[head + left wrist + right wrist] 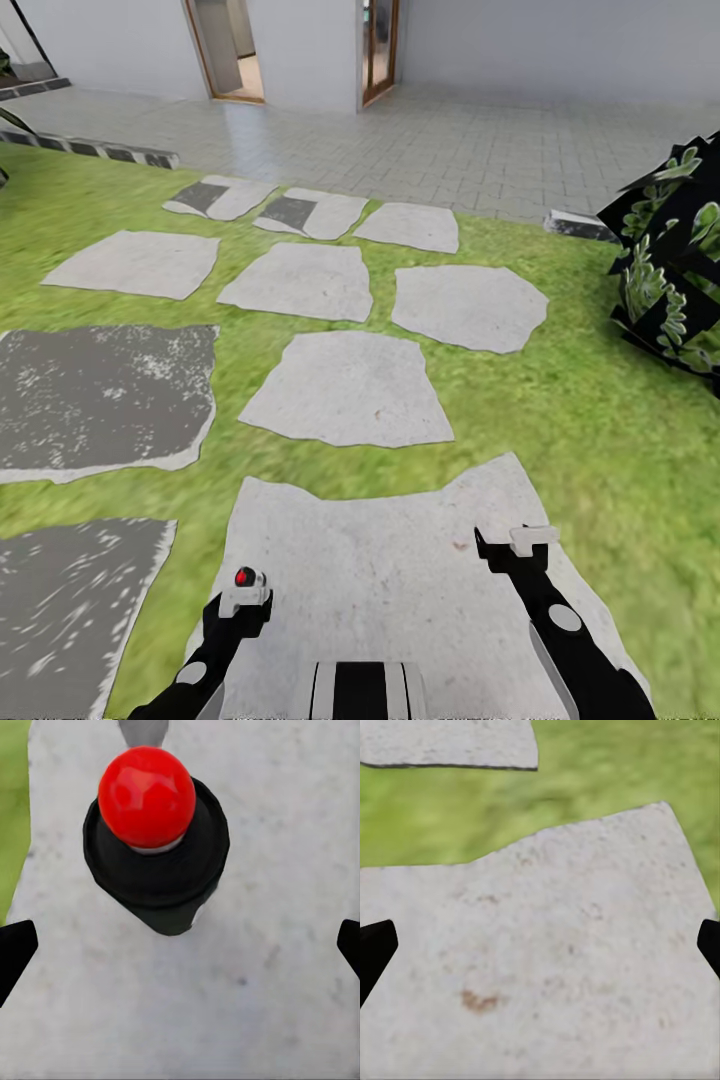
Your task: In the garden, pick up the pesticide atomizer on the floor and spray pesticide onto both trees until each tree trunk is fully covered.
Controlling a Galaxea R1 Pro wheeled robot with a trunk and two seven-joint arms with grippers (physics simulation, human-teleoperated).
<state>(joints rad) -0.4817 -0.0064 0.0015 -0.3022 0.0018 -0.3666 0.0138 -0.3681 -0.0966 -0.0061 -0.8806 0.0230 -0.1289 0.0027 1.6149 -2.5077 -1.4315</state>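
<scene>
Two claws over the big paving slab (400, 590): left claw (245, 592) wide open over the pesticide atomizer (156, 844); right claw (540, 945) wide, empty. Pickup not done yet; next, close left claw on atomizer.

Garden, lawn (560, 420), stepping stones (350, 390), house door (380, 50)

The atomizer (156, 866) is black with a glossy red ball top. Pale grey speckled stones (350, 390) lie in green grass (600, 430); two slabs (100, 400) are dark grey, white-flecked.

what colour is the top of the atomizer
Bright red, a round cap on the black pesticide atomizer; clearest in the left wrist view.
</scene>
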